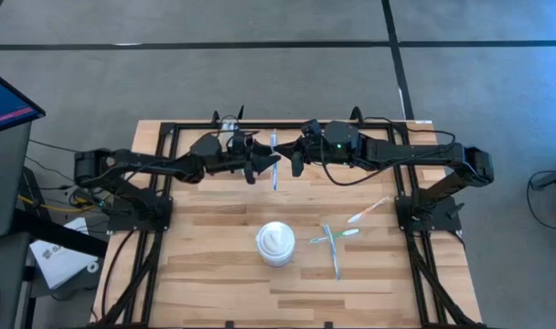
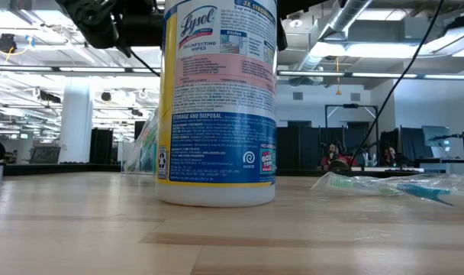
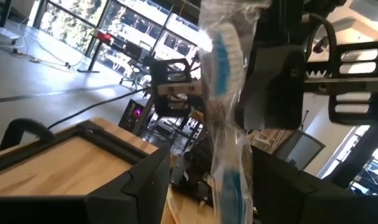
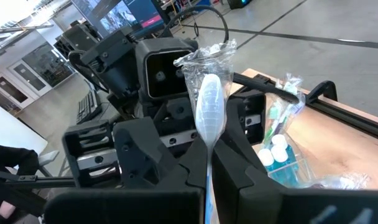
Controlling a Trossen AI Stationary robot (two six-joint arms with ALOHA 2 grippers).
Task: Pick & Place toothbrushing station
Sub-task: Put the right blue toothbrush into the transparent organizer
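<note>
Wipes canister (image 1: 276, 244) stands near loose toothbrushes (image 1: 334, 239); only the right end effector clenches the wrapped toothbrush (image 1: 274, 157).

Grey floor (image 1: 260, 78) crossed by dark lines; ceiling lights (image 2: 49, 34) overhead.

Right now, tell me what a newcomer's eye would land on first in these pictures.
At the table's far edge, the left gripper and right gripper meet nose to nose, only the right one clamped on the one blue wrapped toothbrush between them. Nearer the front stands a white Lysol wipes tub, with three more wrapped toothbrushes scattered just to its right on the wooden table.
</note>
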